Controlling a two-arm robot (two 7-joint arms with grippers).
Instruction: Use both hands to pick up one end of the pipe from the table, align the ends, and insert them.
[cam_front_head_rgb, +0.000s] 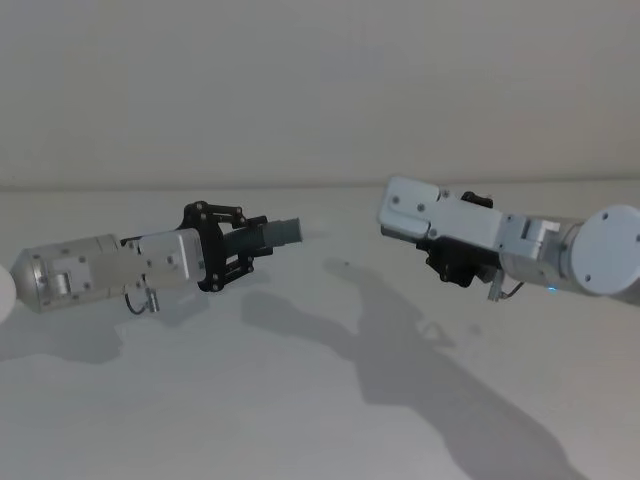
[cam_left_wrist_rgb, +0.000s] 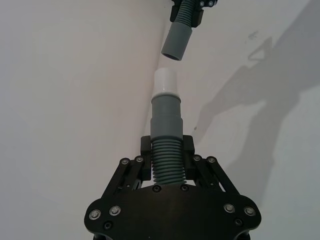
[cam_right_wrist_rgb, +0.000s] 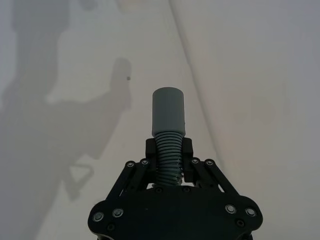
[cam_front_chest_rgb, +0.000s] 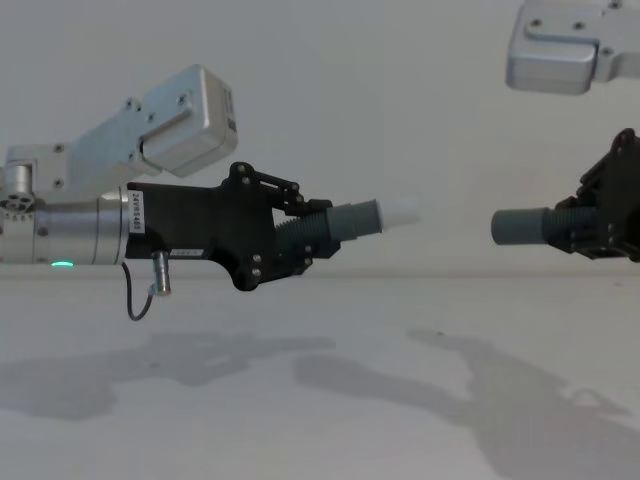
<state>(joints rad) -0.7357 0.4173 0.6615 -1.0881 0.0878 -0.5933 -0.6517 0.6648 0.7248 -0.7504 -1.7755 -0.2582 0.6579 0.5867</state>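
Note:
Both pipe pieces are held in the air above the white table (cam_front_chest_rgb: 330, 420). My left gripper (cam_front_chest_rgb: 308, 236) is shut on the ribbed part of one grey piece (cam_left_wrist_rgb: 166, 122), whose white tip (cam_front_chest_rgb: 398, 212) points right. My right gripper (cam_front_chest_rgb: 592, 226) is shut on the ribbed part of the other piece (cam_right_wrist_rgb: 168, 114), and its plain grey socket end (cam_front_chest_rgb: 518, 226) points left. The two ends face each other at nearly the same height with a gap between them. In the left wrist view the socket piece (cam_left_wrist_rgb: 177, 42) sits slightly off the tip's (cam_left_wrist_rgb: 166, 81) line.
The bare table (cam_front_head_rgb: 300, 420) carries only the arms' shadows. A pale wall (cam_front_head_rgb: 320, 80) rises behind the table's far edge. A small dark speck (cam_right_wrist_rgb: 129, 77) lies on the surface under the right arm.

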